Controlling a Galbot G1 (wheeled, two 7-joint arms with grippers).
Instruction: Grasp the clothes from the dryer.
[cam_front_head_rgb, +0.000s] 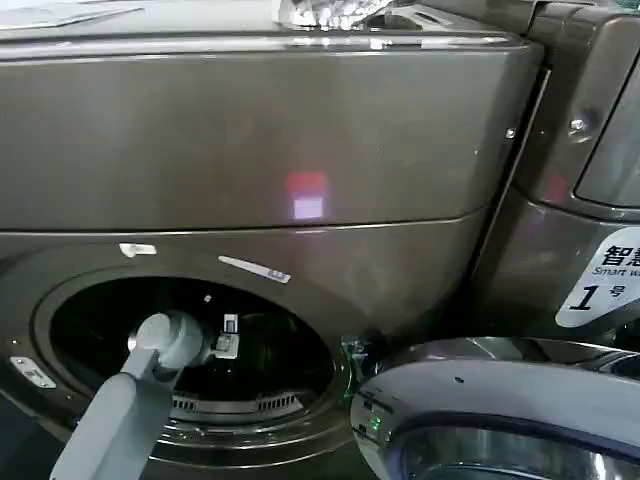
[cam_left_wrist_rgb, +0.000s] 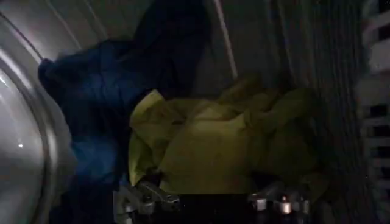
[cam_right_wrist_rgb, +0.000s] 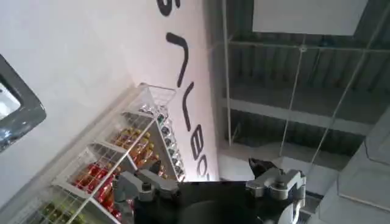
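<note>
Standing before the bronze dryer (cam_front_head_rgb: 260, 130), door (cam_front_head_rgb: 500, 400) swung open. Reaching the left gripper (cam_left_wrist_rgb: 210, 204) into the drum, fingers spread wide, holding nothing. Lying just beyond: the yellow-green clothes (cam_left_wrist_rgb: 207, 143), probably soft and light; pinching a raised fold looks best.

One dryer (cam_front_head_rgb: 250, 150); one yellow-green clothes bundle (cam_left_wrist_rgb: 207, 146); one blue garment (cam_left_wrist_rgb: 91, 115).
</note>
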